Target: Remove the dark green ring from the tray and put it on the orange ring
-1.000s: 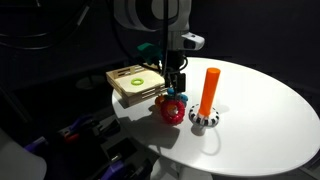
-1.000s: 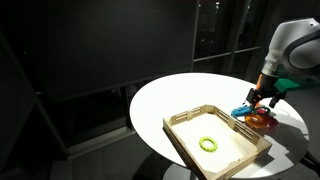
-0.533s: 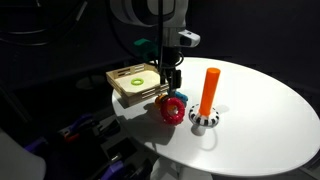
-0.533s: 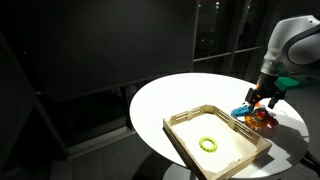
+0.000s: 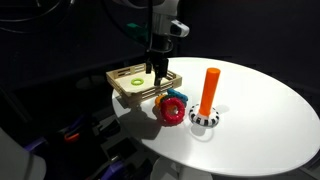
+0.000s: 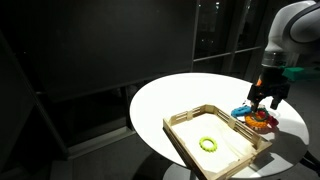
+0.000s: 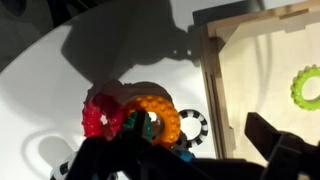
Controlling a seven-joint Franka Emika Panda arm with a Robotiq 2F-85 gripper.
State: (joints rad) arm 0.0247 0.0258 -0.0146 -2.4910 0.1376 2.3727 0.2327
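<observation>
In the wrist view the dark green ring (image 7: 137, 124) rests against the orange ring (image 7: 158, 117), outside the tray (image 7: 212, 100). A red ring (image 7: 101, 116) touches them on the left. My gripper (image 7: 195, 155) is open and empty above this pile, its fingers wide apart. In both exterior views the gripper (image 5: 158, 75) (image 6: 263, 97) hangs above the ring pile (image 5: 172, 108) (image 6: 258, 117), beside the tray (image 5: 122, 90) (image 6: 180, 123). The dark green ring is hard to make out there.
A lime-green ring (image 7: 305, 88) (image 6: 207, 143) lies in the tray. A black-and-white ring (image 7: 192, 128) and a blue piece (image 7: 185, 155) sit by the pile. A tall orange peg (image 5: 209, 90) stands on a striped base on the round white table (image 5: 260, 110).
My gripper has risen from the ring pile and shifted slightly toward the tray. The rings stay where they were.
</observation>
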